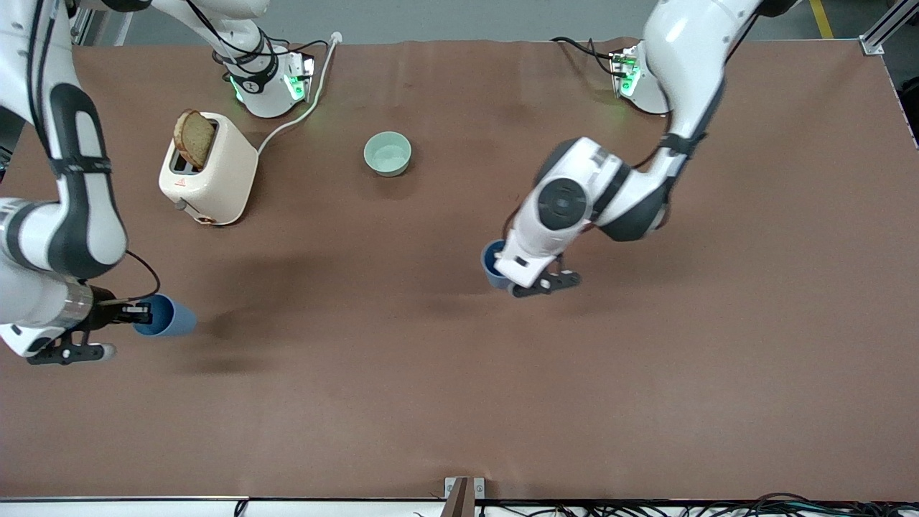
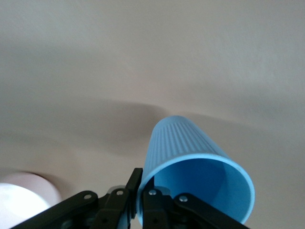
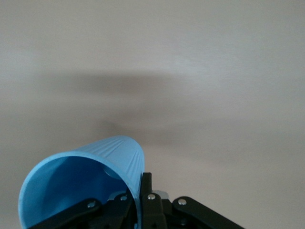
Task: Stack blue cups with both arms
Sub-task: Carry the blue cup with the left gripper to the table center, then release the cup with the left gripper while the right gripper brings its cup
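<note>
My left gripper [image 1: 506, 280] is shut on the rim of one blue cup [image 1: 493, 262] and holds it tilted over the middle of the brown table [image 1: 459, 402]. In the left wrist view the fingers [image 2: 134, 183] pinch the wall of that cup [image 2: 190, 157], one inside and one outside. My right gripper [image 1: 140, 314] is shut on the rim of the other blue cup [image 1: 169, 317] and holds it on its side over the table at the right arm's end. In the right wrist view its fingers [image 3: 147, 183] pinch that cup's wall [image 3: 109, 155].
A cream toaster [image 1: 215, 176] with a slice of bread [image 1: 194, 138] stands near the right arm's base, with its white cord [image 1: 301, 108] trailing. A mint-green bowl [image 1: 388, 153] sits mid-table. A pale pinkish round shape [image 2: 21, 200] shows in the left wrist view.
</note>
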Robot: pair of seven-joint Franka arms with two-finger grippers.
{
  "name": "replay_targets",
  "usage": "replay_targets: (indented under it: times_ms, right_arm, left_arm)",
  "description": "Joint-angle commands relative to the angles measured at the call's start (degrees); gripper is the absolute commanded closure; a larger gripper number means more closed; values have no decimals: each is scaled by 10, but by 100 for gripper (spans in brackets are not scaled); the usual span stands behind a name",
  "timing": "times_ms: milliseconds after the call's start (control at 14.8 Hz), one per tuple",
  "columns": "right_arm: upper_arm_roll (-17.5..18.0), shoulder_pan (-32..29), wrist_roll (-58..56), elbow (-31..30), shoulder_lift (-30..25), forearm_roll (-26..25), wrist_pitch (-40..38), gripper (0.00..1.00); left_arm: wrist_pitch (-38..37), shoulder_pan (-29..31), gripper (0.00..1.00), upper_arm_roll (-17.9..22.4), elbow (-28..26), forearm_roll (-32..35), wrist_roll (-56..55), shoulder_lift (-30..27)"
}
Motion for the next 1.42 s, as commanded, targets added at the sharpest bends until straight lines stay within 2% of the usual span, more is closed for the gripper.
replay_targets:
  times_ms: [0,68,136,203,271,339,542,678,814,881,1153,1356]
  right_arm:
    - [3,14,43,16,-29,36,-35,100]
    - [4,30,71,18,-41,36,-38,100]
    - [4,53,106,18,-52,36,-40,99]
    - [8,75,144,19,-57,35,-40,99]
    - [16,95,188,19,-61,34,-40,99]
    - [31,110,240,19,-67,33,-40,99]
    - [121,120,384,17,-78,31,-40,99]
    - [196,127,483,15,-77,21,-35,99]
    - [239,164,560,14,-74,-19,-33,98]
    - [246,195,586,15,-72,-38,-31,98]
    - [245,290,605,15,-25,-47,16,98]
    - [245,313,618,16,10,-55,69,98]
  left_arm:
    - [26,-31,99,3,11,5,-49,28]
    - [32,-35,98,4,11,4,-52,35]
    - [36,-35,91,3,11,1,-52,40]
    - [36,-35,72,3,11,1,-52,43]
    - [36,-35,32,3,12,5,-52,43]
    - [36,-34,0,4,14,6,-52,37]
    - [4,-9,0,19,47,8,-47,-14]
    - [-58,29,0,25,95,10,-36,-51]
    - [-138,91,0,23,126,34,10,-99]
    - [-162,114,0,22,127,47,37,-125]
    - [-227,203,0,22,126,61,193,-213]
    - [-282,251,0,21,122,54,293,-264]
